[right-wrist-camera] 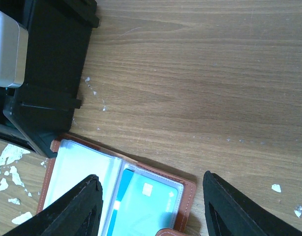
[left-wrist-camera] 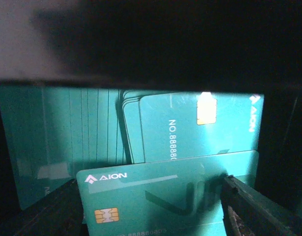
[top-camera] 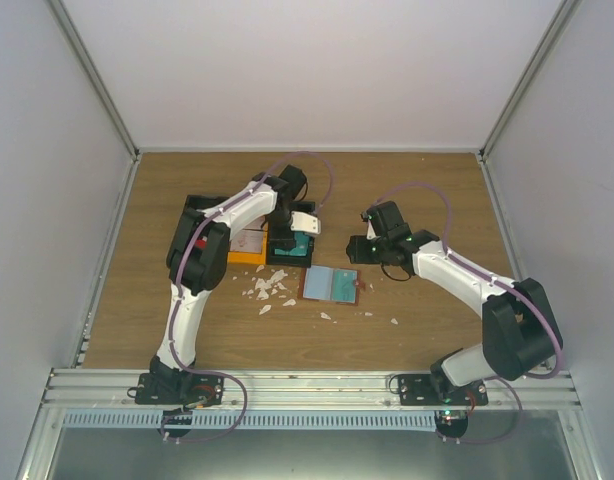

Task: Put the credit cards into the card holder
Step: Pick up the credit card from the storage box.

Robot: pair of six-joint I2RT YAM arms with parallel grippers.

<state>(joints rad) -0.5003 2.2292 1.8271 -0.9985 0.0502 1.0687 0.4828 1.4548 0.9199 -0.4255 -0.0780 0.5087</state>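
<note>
Mounting rail [top-camera: 307, 385] runs along the bottom edge of the overhead view, both arm bases on it. Wooden table [top-camera: 437, 190] fills the middle. Black bin [top-camera: 285, 246] and orange bin [top-camera: 245, 256] sit side by side left of centre, with the left gripper [left-wrist-camera: 151, 192] dipped into the black one. Its wrist view shows teal credit cards [left-wrist-camera: 190, 130] stacked on edge, with a front card [left-wrist-camera: 141, 196] lying across the bottom between the fingers. Jaws apart; clamped or not, cannot tell. Card holder [top-camera: 330, 284] lies open flat at centre, just below-right of the black bin, a slotted card [right-wrist-camera: 146, 201] in its right pocket. Right gripper [right-wrist-camera: 151, 178] hovers just behind it, jaws wide. White scraps [top-camera: 267, 288] lie left of the holder.
</note>
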